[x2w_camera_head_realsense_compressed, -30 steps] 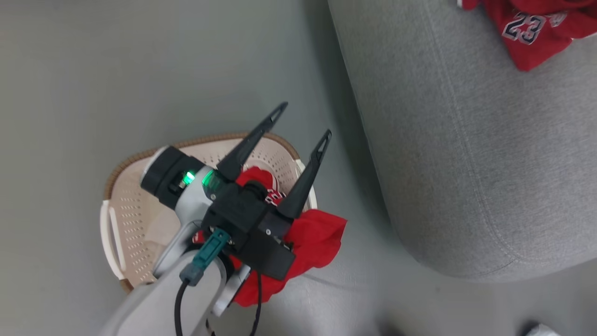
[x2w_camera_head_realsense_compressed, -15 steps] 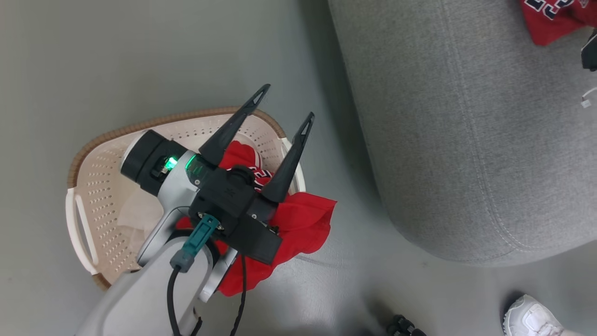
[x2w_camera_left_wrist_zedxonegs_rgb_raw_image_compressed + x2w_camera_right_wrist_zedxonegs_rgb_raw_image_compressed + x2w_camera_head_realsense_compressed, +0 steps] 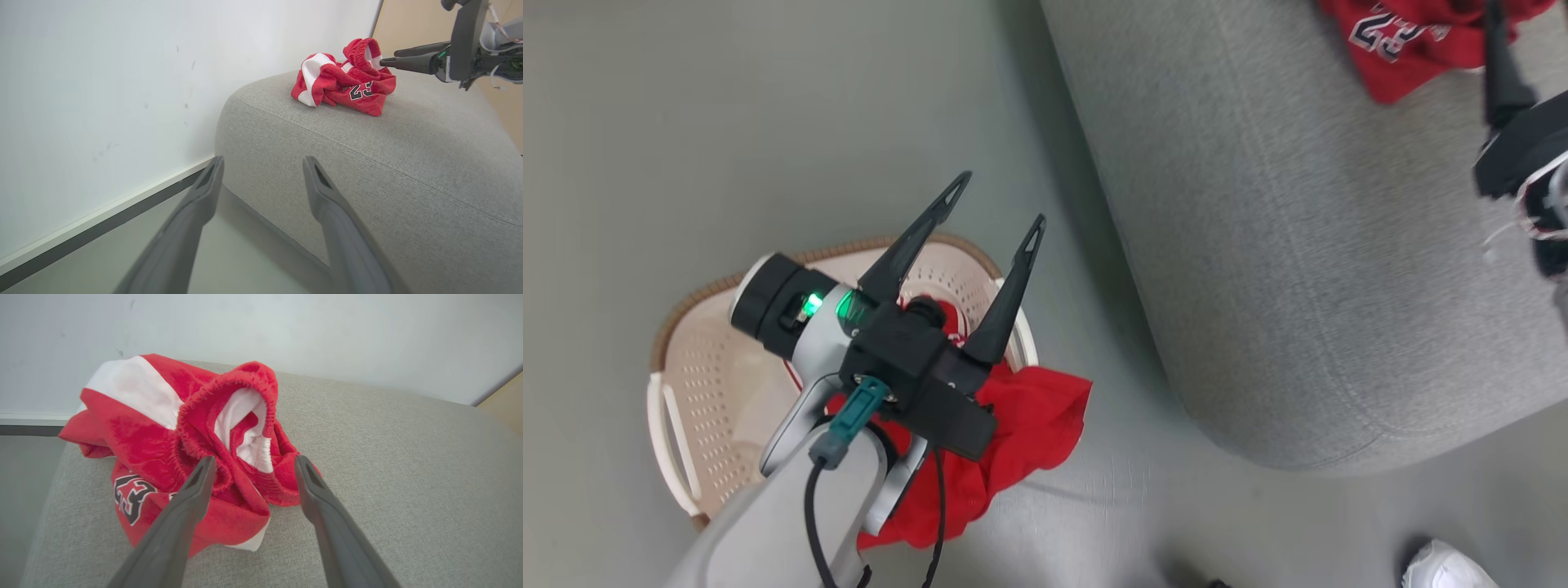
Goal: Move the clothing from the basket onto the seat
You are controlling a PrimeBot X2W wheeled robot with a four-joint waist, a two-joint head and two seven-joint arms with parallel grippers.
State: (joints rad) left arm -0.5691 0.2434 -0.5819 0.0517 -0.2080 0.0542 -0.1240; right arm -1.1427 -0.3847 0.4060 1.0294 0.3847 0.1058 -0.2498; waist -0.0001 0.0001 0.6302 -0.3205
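Note:
The red jersey (image 3: 1033, 416) lies in the cream basket (image 3: 698, 384) and spills over its near rim. My left gripper (image 3: 1001, 198) hovers open above the basket, holding nothing; its wrist view looks toward the grey seat (image 3: 388, 163). The red shorts numbered 23 (image 3: 163, 428) lie crumpled on the seat (image 3: 1298, 245), toward its far corner. My right gripper (image 3: 254, 459) stands open just in front of the shorts' waistband, its fingertips close to the cloth. The left wrist view also catches the shorts (image 3: 343, 81) with the right gripper (image 3: 389, 57) beside them.
Grey floor surrounds the basket and seat. A white wall (image 3: 102, 102) with a dark baseboard runs behind the seat. A person's white shoe (image 3: 1445, 567) stands on the floor at the lower right of the head view.
The head camera has shifted. My right gripper has come into the head view at the right edge, near the shorts. The left gripper stays open over the basket.

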